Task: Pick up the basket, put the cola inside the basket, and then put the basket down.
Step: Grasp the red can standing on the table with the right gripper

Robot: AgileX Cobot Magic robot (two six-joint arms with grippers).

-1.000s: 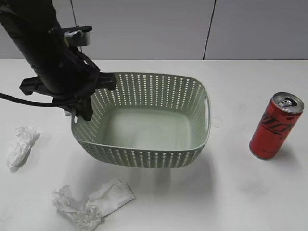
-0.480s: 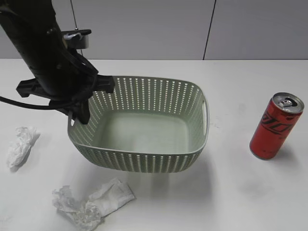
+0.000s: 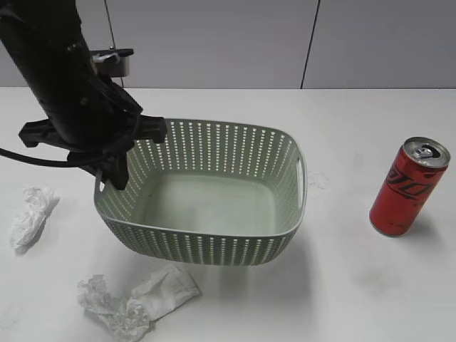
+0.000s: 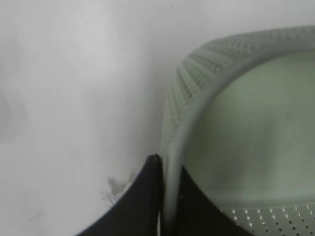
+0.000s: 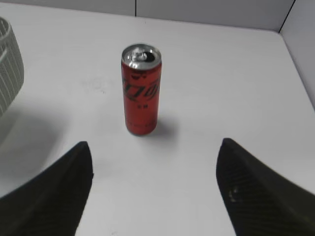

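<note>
The pale green basket point(image 3: 214, 192) hangs tilted above the table in the exterior view, its left end higher. My left gripper point(image 3: 114, 171) is shut on the basket's left rim; in the left wrist view the rim point(image 4: 170, 147) runs between the two black fingers, and the gripper point(image 4: 168, 164) pinches it. The red cola can point(image 3: 408, 187) stands upright on the table to the right, apart from the basket. In the right wrist view the can point(image 5: 141, 89) stands ahead of my right gripper point(image 5: 155, 152), which is open wide and empty. The right arm is out of the exterior view.
A crumpled white tissue point(image 3: 32, 214) lies at the left and another point(image 3: 135, 299) lies in front of the basket. The basket's edge point(image 5: 10, 54) shows at the left of the right wrist view. A grey wall stands behind the white table point(image 3: 342, 285).
My left gripper has drawn the basket a little to the left and toward the camera. The can has not moved.
</note>
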